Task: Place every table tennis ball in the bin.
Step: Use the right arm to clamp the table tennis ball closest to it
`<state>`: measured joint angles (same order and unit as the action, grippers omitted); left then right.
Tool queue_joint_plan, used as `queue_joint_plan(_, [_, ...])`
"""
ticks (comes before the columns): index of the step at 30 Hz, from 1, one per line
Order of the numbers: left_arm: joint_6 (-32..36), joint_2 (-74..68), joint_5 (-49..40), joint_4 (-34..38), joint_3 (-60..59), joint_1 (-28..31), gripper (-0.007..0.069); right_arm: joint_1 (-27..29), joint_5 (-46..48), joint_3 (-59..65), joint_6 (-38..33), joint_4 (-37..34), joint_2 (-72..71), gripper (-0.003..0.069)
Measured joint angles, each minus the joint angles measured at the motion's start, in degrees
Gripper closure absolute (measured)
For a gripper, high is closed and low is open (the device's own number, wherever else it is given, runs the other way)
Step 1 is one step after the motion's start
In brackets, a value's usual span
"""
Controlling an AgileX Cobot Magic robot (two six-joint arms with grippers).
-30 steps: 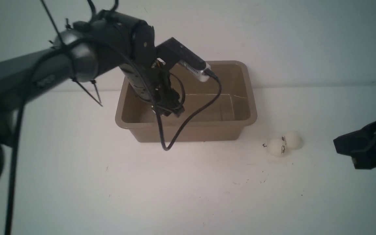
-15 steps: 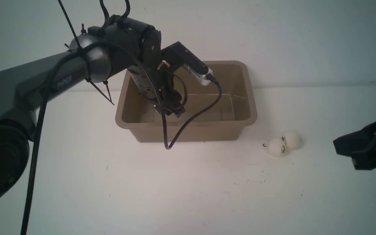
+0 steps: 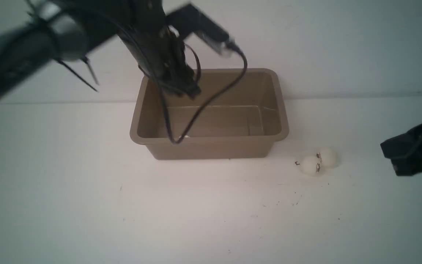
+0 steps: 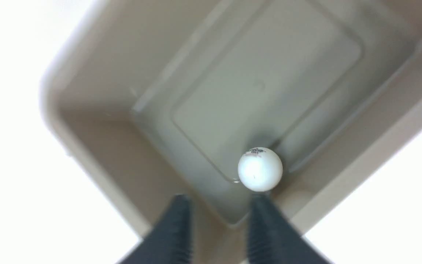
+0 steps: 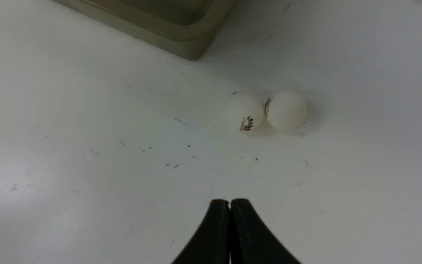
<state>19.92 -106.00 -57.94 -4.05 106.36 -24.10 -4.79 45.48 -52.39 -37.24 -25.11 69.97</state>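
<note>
A: In the front view, where was the left gripper [image 3: 188, 87]?
B: It hung above the bin [image 3: 211, 149], toward its left side, blurred, with a black cable [image 3: 211, 99] looping down in front. That view did not show how wide it stood. Two balls [image 3: 310, 165] lay touching each other on the white table [image 3: 86, 205], to the right of the bin. The right gripper [image 3: 392, 157] waited near them, further right.
A: And the left wrist view?
B: The fingers [image 4: 177, 231] stood a little apart, with nothing between them. A third ball [image 4: 260, 169] rested on the floor of the bin, close to a corner. The inside was smooth, glossy, taupe-brown plastic with rounded corners.
A: The right wrist view?
B: The jaws of the right gripper were pressed together, empty. The two balls were matte white, each with a small dark print.
A: How would they handle?
B: Probably very light, hollow and stiff, and they would roll at a small push. A gripper should open first, then close softly across the middle of one ball, from above
</note>
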Motion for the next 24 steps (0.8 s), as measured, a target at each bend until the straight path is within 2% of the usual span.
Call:
queue_joint_plan(2, [0.47, 4.43, -0.40, 0.32, -0.21, 0.00, 0.0594, 0.00, 1.15, -3.50, 1.06, 1.74, 4.09, 0.0669])
queue_joint_plan(5, [0.54, 10.03, -0.96, 0.87, -2.53, 0.00, 0.0625, 0.00, 2.65, -9.16, 3.23, 3.73, 9.16, 0.0669])
queue_joint_plan(8, [0.65, 16.61, -2.62, 0.97, -8.40, 0.00, 0.0629, 0.00, 2.89, -13.63, 5.94, 6.02, 12.91, 0.0669])
queue_joint_plan(13, [-0.67, 26.85, -0.67, -0.54, -22.32, 0.00, 0.0629, -0.77, 5.12, -22.25, 14.07, 15.06, 20.22, 0.0669])
queue_joint_plan(18, [-4.49, 38.87, 0.68, -2.55, -37.65, 0.00, 0.0629, -5.38, 7.51, -26.35, 19.48, 22.09, 26.76, 0.0669])
queue_joint_plan(24, [-6.19, 49.45, 0.30, -2.73, -45.28, 0.00, 0.0629, -10.45, 8.81, -30.70, 29.29, 32.45, 33.37, 0.0669])
